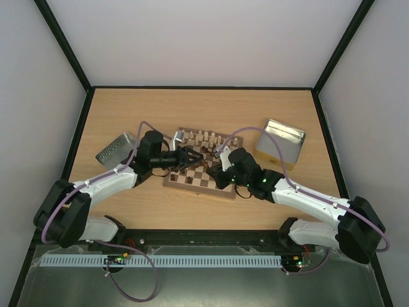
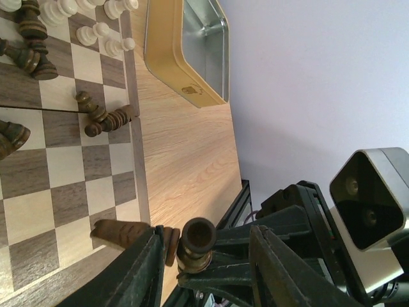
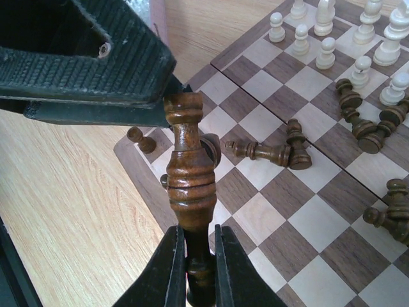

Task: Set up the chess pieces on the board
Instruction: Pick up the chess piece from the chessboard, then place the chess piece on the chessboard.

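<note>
got two tins on the table (image 1: 192, 109), one either side of the board (image 1: 199, 183). open gold-sided tin (image 1: 281, 144) off to the right, close beside the board; looks like bare silver inside, going by the left wrist view. flat silver tin (image 1: 115, 148) off to the left, tilted, can't tell if anything's in it.

got the right gripper (image 3: 198, 231) clamped shut on the head end of a tall dark piece (image 3: 190, 173), held over the board with its foot pointing at the left gripper (image 2: 204, 235). got the left gripper's jaws standing apart around that foot, one finger (image 3: 83, 61) looking to touch it, a gap on the other side, so not really gripping as far as can be seen.

as for the rest of the set: cream pieces (image 3: 327, 52) standing in rows along the far side of the board, dark pieces (image 3: 271, 152) mostly tipped over in little heaps on the squares, plus one small dark pawn (image 3: 142, 141) sitting on the border near a corner.

from the top: both tins and both arms, tips close together over the board, way too small there to make out the grip. from the right wrist: clear look at the clamp on the head end. from the left wrist: same piece end-on between the fingers, plus another dark piece (image 2: 121, 231) lying flat at the board's edge just beside one finger, and the other wrist's camera (image 2: 370, 204) off to the side.
</note>
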You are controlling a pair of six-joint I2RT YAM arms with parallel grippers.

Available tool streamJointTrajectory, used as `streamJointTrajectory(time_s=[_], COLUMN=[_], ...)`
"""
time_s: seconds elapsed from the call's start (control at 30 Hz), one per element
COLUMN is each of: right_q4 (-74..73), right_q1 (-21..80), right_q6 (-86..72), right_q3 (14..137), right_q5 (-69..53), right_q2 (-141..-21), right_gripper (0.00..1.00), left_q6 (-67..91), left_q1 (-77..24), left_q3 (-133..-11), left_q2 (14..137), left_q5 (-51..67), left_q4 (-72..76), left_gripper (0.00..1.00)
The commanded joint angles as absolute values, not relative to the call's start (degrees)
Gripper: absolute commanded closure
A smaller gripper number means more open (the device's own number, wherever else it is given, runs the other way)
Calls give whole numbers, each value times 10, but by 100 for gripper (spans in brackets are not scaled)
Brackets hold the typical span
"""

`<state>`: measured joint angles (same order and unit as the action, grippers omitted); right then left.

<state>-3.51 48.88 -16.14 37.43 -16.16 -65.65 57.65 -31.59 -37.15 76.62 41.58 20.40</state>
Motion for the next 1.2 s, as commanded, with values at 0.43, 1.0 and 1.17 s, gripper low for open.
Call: streamJointTrajectory(time_s=[0.43,1.0,1.17], right_q4=[-24,-21,-16], right_q1=[492,492,492], right_q6=[-175,-249,-282], right_q3=[368,367,367], right_q5=[-126,-51,-47], right_q2=[-684,-744,-757], right_gripper=[98,98,98], left_q6=[553,483,455], left_q1=[-330,-329,-330], left_q3=[-406,-423,-426], left_q2=[824,817,788], left_q5=[419,287,246], left_q4=[210,166,125], left_gripper=[83,92,92])
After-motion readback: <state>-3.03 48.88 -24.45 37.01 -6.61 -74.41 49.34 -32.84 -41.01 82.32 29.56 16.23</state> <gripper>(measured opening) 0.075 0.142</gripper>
